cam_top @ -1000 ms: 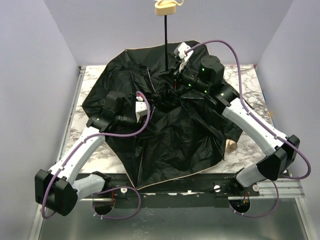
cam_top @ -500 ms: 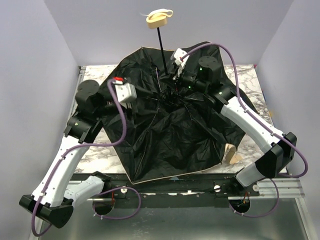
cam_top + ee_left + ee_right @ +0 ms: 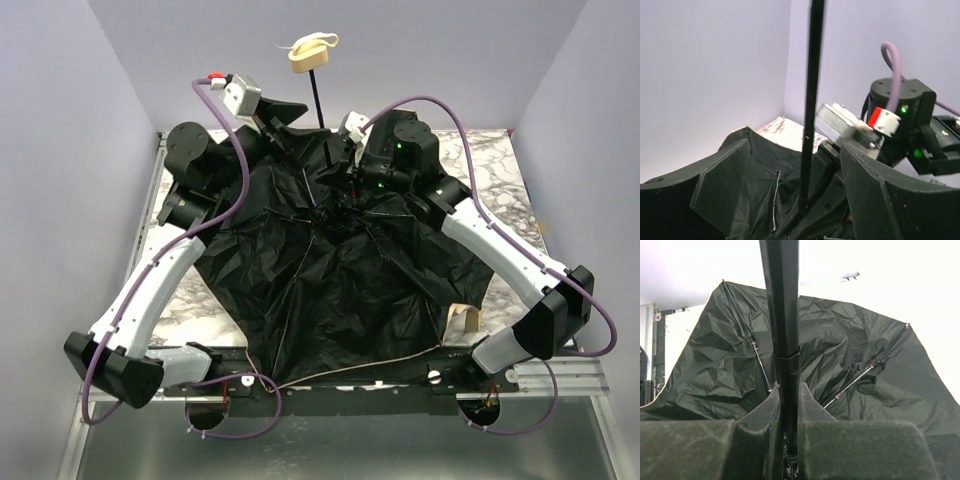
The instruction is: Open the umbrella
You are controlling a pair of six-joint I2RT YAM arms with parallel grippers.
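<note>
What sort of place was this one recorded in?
Probably a lab robot cell: plain lavender walls boxing in a marble-patterned table, with two arms bolted to a metal rail at its near edge.

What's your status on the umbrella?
Left gripper open, beside the umbrella shaft. Right gripper shut on that shaft. Canopy spread on table, lining up, handle raised. Nothing seen in the way.

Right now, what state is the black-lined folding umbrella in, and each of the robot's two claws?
Black-lined, peach-edged folding umbrella, canopy spread lining-up on the white marble table, creased and slack; thin black shaft standing tilted, oval tan handle on top.
Left gripper, open, holding nothing, near the shaft.
Right gripper, shut on the shaft.
</note>
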